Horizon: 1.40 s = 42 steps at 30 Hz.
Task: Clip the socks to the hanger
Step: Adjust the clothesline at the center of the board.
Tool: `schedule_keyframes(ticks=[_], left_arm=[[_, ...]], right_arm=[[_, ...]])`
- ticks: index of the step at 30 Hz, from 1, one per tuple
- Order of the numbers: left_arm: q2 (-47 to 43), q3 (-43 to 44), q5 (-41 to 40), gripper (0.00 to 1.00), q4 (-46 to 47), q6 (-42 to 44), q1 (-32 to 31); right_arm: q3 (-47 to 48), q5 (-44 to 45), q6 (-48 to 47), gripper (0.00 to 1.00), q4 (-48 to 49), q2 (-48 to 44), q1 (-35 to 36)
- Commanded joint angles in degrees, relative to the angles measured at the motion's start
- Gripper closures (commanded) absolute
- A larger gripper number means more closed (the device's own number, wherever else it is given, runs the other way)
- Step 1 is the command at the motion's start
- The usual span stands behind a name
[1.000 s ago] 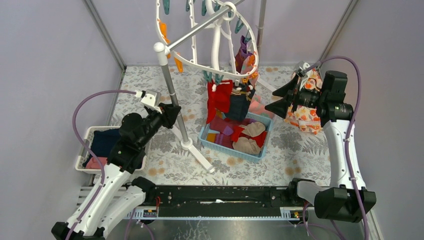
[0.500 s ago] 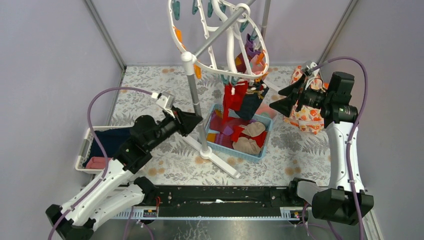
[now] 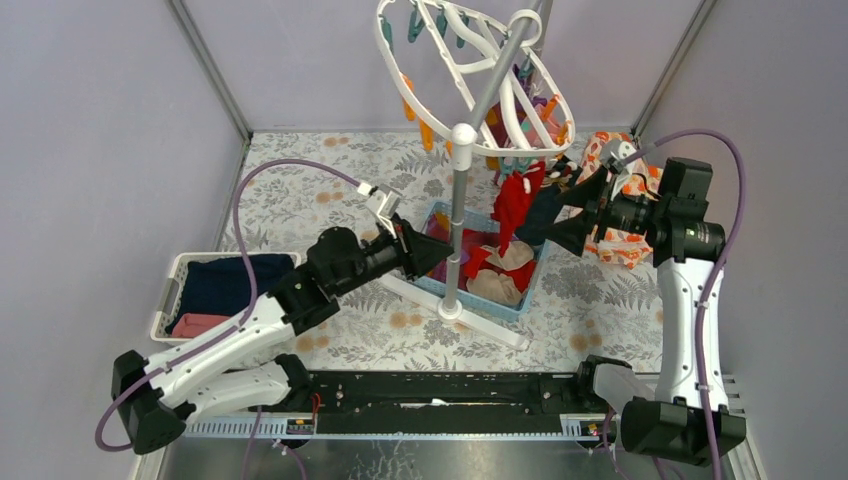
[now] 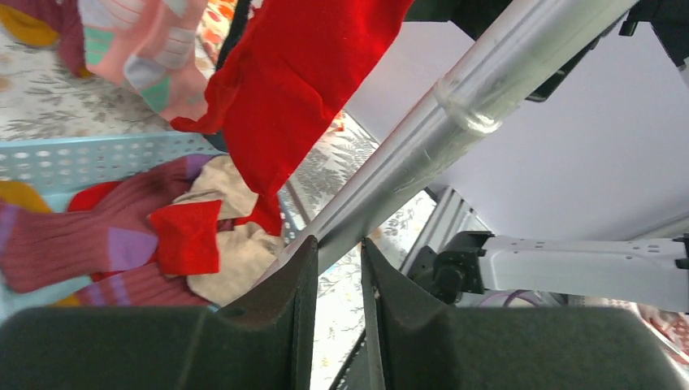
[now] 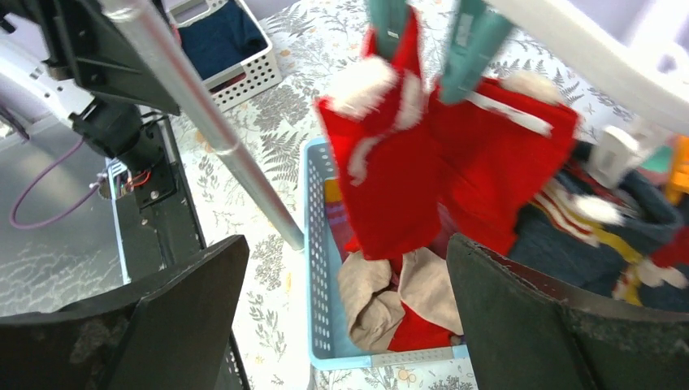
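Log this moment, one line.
left tool: shut on grey metal rack pole | right tool: open, facing red fabric socks clipped under teal plastic clips | light blue plastic basket: loose socks inside

Pale lilac walls (image 3: 100, 100) enclose a grey, leaf-patterned tabletop (image 3: 600, 300).

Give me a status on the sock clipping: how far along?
Done: two red socks under teal clips, plus a few others, hang from the hanger. In hand: no sock; the left gripper is shut on the rack pole, the right gripper is open and empty by the hung ones. To do: a pile of loose socks, beige, red and maroon, lies in the blue basket.
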Motion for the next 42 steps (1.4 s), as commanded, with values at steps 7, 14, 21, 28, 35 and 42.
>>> schedule_keyframes(ticks=[7, 14, 21, 28, 35, 42], left_arm=[[8.6, 5.0, 2.8, 0.72, 10.6, -3.5, -3.5], [14.5, 7.5, 4.2, 0.72, 14.9, -4.7, -6.9], [21.3, 11.2, 2.9, 0.73, 18.9, -5.1, -10.2], [29.3, 16.0, 0.9, 0.74, 24.3, -5.8, -12.7], [36.1, 20.9, 0.8, 0.74, 28.6, -6.6, -14.4], [39.9, 23.8, 0.7, 0.73, 30.3, -5.8, -15.3]], right_arm=[[5.0, -8.6, -16.6, 0.0, -19.1, -5.9, -0.2], [7.7, -7.0, -18.2, 0.0, -23.9, -8.1, 0.2], [6.5, -3.9, -6.6, 0.0, -16.5, -11.5, 0.2], [7.3, 1.0, 2.0, 0.0, -10.4, -13.5, 0.2], [4.2, 18.1, 16.5, 0.0, -0.9, -17.0, 0.1], [3.5, 29.6, 22.3, 0.34, 2.3, -18.4, 0.1]])
